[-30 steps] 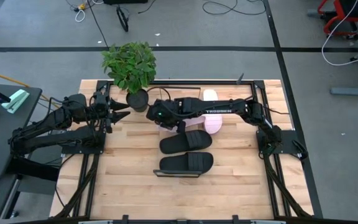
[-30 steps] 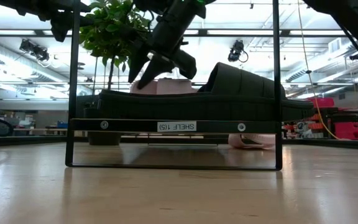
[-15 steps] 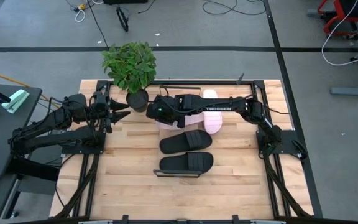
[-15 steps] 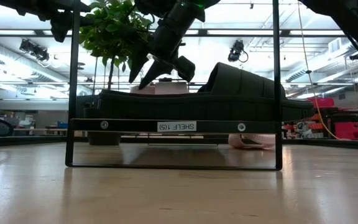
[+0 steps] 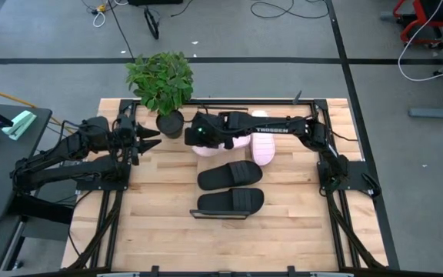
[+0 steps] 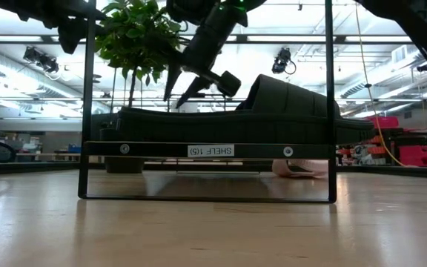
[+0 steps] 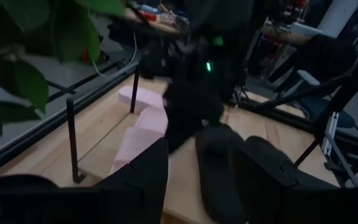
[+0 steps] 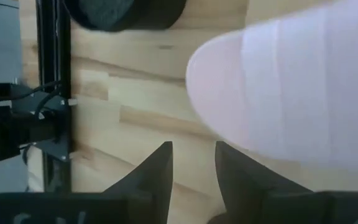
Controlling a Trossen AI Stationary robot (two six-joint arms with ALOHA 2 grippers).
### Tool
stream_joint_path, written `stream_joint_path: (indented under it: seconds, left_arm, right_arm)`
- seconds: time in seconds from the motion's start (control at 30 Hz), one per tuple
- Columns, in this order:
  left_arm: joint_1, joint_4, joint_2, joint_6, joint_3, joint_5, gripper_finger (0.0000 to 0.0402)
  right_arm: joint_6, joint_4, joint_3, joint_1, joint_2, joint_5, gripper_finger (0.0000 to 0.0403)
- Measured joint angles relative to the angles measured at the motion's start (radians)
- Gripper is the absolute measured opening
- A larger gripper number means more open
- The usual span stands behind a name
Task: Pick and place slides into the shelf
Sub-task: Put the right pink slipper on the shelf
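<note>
On the wooden worktop (image 5: 152,231) four slides lie near the middle, beside a potted plant (image 5: 161,81) that stands at the far edge. One black slide (image 5: 231,201) rests on top of the shelf (image 6: 207,150), the low rack nearest the front, whose label plate faces the low camera. The second black slide (image 5: 230,175) lies on the shelf too, just behind the first. Two pale pink slides lie farther back: one pink slide (image 5: 263,151) points toward the far edge, and the other pink slide (image 5: 206,149) shows only partly under the right arm. The right gripper (image 5: 193,135) reaches across from the right side and hangs above that partly hidden pink slide, lifted clear of it; in the low view its two dark fingers (image 6: 180,78) point down with a clear gap between them and nothing held. The right wrist view shows the same jaws parted a little over the wood, with the pink foam (image 8: 291,93) just beside them, not between them. The left gripper (image 5: 146,138) waits near the plant pot at the left of the worktop, its jaws spread and empty, well apart from all four slides.
</note>
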Motion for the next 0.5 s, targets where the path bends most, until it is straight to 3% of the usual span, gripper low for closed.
stream_joint_path:
  seconds: [0.2, 0.33, 0.5]
  left_arm:
    - [0.0, -0.032, 0.0, -0.008, 0.0, 0.0, 0.0172]
    - [0.0, -0.038, 0.0, -0.01, 0.0, 0.0, 0.0173]
    - [0.0, -0.042, 0.0, -0.015, 0.0, 0.0, 0.0173]
  right_arm:
    - [-0.142, -0.16, 0.001, -0.051, -0.051, -0.003, 0.0125]
    - [-0.202, -0.267, 0.001, -0.069, -0.074, 0.057, 0.0124]
    - [-0.256, -0.262, 0.001, -0.096, -0.067, 0.1, 0.0124]
